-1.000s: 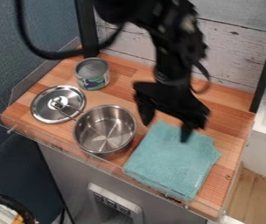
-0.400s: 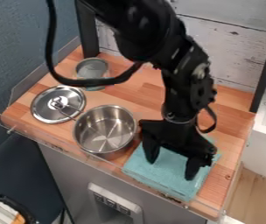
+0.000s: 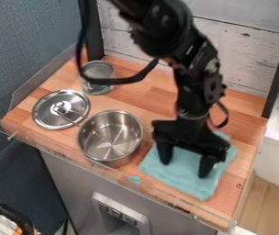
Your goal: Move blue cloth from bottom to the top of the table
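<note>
Camera view: the blue cloth (image 3: pixel 185 181) lies near the front edge of the wooden table (image 3: pixel 157 110), beside the pot (image 3: pixel 110 137) and beneath the pincer (image 3: pixel 186 170), whose fingers stand apart. I judge it light, soft and limp; pinch a central fold. White boards (image 3: pixel 246 55) stand behind.

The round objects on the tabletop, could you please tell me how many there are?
3: the pot beside the blue cloth, the lid beside the pot, the can behind them. The arm could hide more.
</note>
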Controlling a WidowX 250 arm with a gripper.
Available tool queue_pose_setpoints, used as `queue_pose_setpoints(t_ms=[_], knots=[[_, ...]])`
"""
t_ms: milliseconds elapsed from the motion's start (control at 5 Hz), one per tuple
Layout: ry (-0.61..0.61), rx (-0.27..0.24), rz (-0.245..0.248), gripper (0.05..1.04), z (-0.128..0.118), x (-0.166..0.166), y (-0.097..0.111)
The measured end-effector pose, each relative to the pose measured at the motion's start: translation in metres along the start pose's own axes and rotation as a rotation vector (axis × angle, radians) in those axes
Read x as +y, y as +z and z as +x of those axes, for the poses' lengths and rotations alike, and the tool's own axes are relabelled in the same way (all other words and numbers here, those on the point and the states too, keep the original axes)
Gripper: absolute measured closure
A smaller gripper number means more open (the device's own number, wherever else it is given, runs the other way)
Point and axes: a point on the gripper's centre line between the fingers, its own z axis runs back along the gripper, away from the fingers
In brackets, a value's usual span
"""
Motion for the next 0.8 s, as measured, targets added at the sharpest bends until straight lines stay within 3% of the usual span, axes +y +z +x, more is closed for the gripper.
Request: queue_pose_setpoints(t_ms=[200, 400, 600, 800], knots=[[-0.032, -0.046, -0.029, 0.081, 0.037, -0.013, -0.002], [-0.071, -0.061, -0.01, 0.082, 0.068, -0.016, -0.003], [-0.052, -0.067, 0.023, 0.083, 0.082, -0.002, -0.002], [-0.019, -0.059, 0.02, 0.084, 0.082, 0.007, -0.002]])
